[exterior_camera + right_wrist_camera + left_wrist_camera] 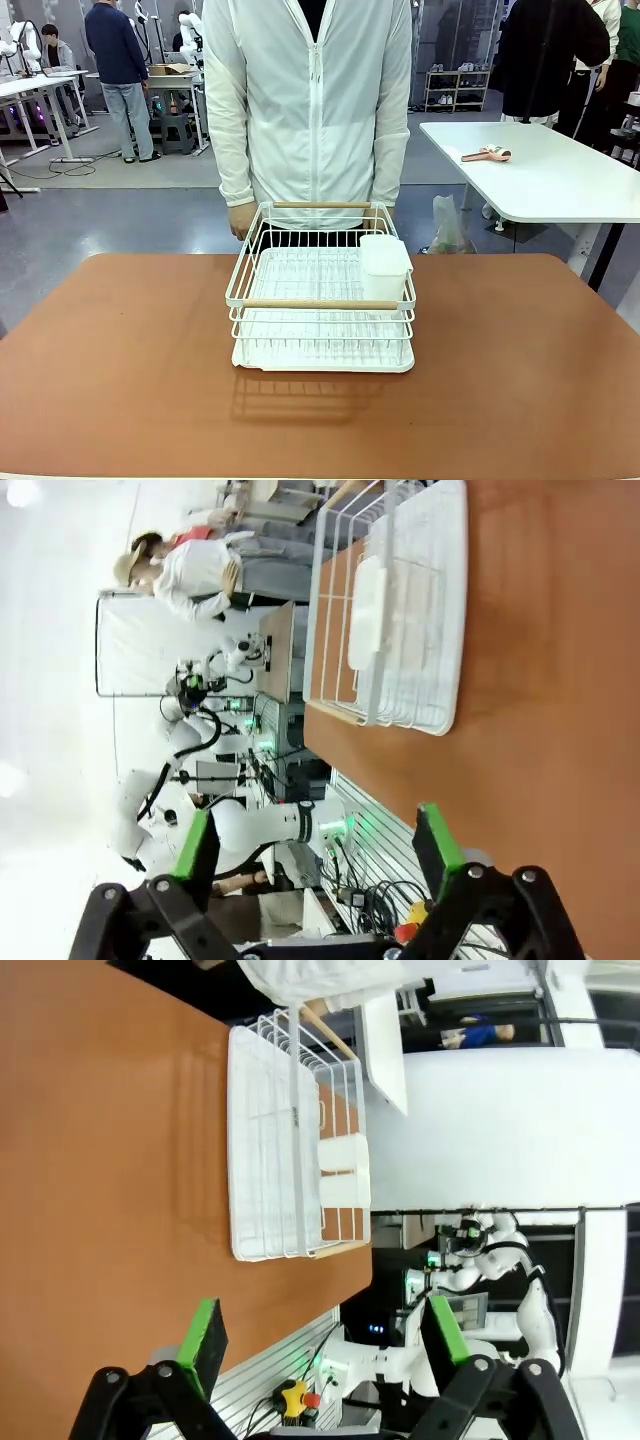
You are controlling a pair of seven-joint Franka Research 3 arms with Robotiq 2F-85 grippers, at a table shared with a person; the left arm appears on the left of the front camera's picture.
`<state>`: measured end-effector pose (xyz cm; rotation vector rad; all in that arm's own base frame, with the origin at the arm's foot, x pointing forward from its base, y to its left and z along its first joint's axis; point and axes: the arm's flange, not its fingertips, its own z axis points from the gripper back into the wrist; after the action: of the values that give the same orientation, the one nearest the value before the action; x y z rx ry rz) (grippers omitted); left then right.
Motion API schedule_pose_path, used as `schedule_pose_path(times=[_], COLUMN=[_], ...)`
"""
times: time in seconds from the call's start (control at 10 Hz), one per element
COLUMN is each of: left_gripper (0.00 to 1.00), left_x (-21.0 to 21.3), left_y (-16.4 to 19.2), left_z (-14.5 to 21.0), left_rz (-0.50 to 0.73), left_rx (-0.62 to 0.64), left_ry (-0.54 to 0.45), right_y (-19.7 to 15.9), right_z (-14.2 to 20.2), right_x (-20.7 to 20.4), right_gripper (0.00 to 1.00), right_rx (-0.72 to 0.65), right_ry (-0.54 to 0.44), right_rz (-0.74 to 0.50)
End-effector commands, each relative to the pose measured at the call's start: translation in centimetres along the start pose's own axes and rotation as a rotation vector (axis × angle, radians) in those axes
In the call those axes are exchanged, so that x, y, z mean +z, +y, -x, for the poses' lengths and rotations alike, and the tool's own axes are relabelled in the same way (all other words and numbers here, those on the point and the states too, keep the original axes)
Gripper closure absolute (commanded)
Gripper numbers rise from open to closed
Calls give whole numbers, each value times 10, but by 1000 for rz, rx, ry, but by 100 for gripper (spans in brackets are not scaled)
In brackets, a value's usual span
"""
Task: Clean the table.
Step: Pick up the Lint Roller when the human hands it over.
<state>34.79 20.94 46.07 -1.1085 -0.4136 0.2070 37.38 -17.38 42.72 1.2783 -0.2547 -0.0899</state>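
The table [110,380] spreads from the near edge to the person. It carries only a white rack [320,304], standing mid-table toward the far edge. A white tub [384,262] sits at the rack's right side, and a tray [250,358] lies under it. The person's hand [241,220] is at the rack's far left corner. The left gripper [325,1338] and the right gripper [313,842] are both clear of the table on the rack's near side, jaws spread and empty.

The likely risks come from the rack's width. A grip on one rail alone would probably tilt it, so the tub could drop off or the tray slide out. A reach to the far rail could catch the person's hand.
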Motion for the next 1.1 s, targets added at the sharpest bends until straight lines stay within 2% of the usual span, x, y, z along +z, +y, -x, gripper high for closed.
schedule_pose_path(times=[0.0,0.2,0.3,0.4,1.0], left_gripper=[0,0,0,0,0], left_x=[7,-6,-11,-2,-2], left_y=[-5,-12,-15,-4,-4], left_z=[-11,-14,-17,-8,-8], left_rz=[32,21,5,-2,-2], left_rx=[3,-8,19,6,6], left_ry=[-9,11,-16,0,0], right_y=[0,-1,-1,-7,-7], right_z=[-7,-10,-10,-6,-6], right_x=[-5,-7,-6,-5,-5], right_gripper=[0,0,0,0,0], right_rx=[14,10,6,-22,-22], right_ry=[-2,-13,-20,-7,-7], right_rz=[-11,-3,0,5,5])
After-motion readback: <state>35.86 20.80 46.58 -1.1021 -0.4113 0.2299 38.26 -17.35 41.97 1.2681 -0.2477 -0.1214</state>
